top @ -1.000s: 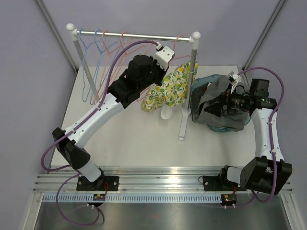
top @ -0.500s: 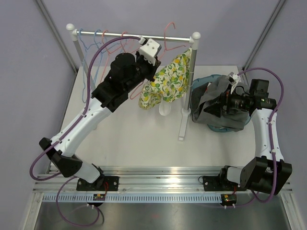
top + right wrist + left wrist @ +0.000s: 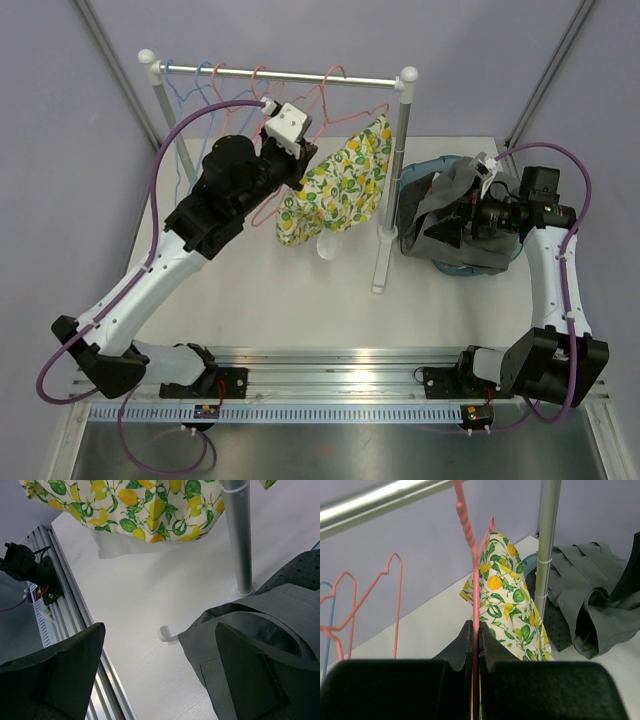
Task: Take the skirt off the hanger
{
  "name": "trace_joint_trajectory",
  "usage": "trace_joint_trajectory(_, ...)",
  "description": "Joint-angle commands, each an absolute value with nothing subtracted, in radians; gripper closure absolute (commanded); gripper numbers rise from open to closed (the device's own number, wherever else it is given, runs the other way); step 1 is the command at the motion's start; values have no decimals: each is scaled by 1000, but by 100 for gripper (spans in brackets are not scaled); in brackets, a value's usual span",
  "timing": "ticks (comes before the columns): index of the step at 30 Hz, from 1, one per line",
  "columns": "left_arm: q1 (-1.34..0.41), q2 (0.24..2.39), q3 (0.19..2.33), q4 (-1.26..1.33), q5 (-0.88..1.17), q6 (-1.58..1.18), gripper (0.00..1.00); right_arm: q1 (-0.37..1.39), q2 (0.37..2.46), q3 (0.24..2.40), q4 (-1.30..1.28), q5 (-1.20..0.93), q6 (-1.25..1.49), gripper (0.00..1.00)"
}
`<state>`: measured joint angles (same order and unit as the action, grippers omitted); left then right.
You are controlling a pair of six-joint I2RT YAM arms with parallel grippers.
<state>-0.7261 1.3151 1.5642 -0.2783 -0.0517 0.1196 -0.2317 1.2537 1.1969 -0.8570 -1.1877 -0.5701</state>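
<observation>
Top view: the lemon-print fabric skirt (image 3: 335, 185) hangs slantwise from the pink wire hanger (image 3: 345, 100), just left of the grey metal post (image 3: 398, 170) and clear above the white tabletop (image 3: 300, 290). The left pincer (image 3: 303, 150) has the hanger by its wire near the neck. Judgement: gripping the wire rather than the cloth lets the arm steer the whole hanger and leaves the skirt free to be pulled off. The left arm reaches long and diagonally from its base, with the wrist up by the silver rail (image 3: 300, 77). I cannot tell whether the hook bears on the rail or rides just over it. The right arm is folded upright, and the right pincer (image 3: 452, 222) points left over a heap of grey garments (image 3: 450, 235), well apart from the skirt. Left wrist view: the two black fingers are pressed together on the pink wire, which runs straight up between them toward the rail. The skirt drapes to the right of the wire, and spare pink and blue hangers (image 3: 370, 590) sit to the left. Right wrist view: the fingers are spread wide with nothing between them, the right one over grey cloth. The skirt's hem shows at the top, beside the post, well above its foot. Judgement: the right arm is parked, ready to take the hem. The skirt is not yet off.
</observation>
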Motion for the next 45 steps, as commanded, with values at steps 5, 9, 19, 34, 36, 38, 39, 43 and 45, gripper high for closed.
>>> trace_joint_trajectory(5, -723, 1091, 1398, -178, -6, 6, 100, -227, 1227, 1201, -890, -1261, -629, 0)
trace_joint_trajectory(9, -723, 976, 1298, -160, -6, -75, 100, -140, 1239, 1219, -873, -1194, -583, 1)
trace_joint_trajectory(19, -723, 789, 1030, -60, 35, -331, 100, 317, 1241, 1243, -442, -720, -57, 1)
trace_joint_trajectory(34, -723, 701, 816, 147, 17, -540, 100, 561, 1351, 1233, -365, -531, 186, 0)
trace_joint_trajectory(36, -723, 696, 801, 167, 18, -557, 100, 568, 1354, 1221, -345, -535, 198, 1)
trace_joint_trajectory(38, -723, 696, 793, 176, 21, -572, 100, 569, 1362, 1198, -302, -555, 218, 0)
trace_joint_trajectory(39, -723, 698, 793, 182, 23, -574, 100, 568, 1367, 1193, -290, -561, 221, 1)
trace_joint_trajectory(43, -723, 701, 795, 196, 37, -587, 100, 568, 1393, 1190, -229, -627, 244, 21)
trace_joint_trajectory(45, -723, 698, 795, 198, 43, -594, 100, 569, 1408, 1193, -207, -672, 252, 41)
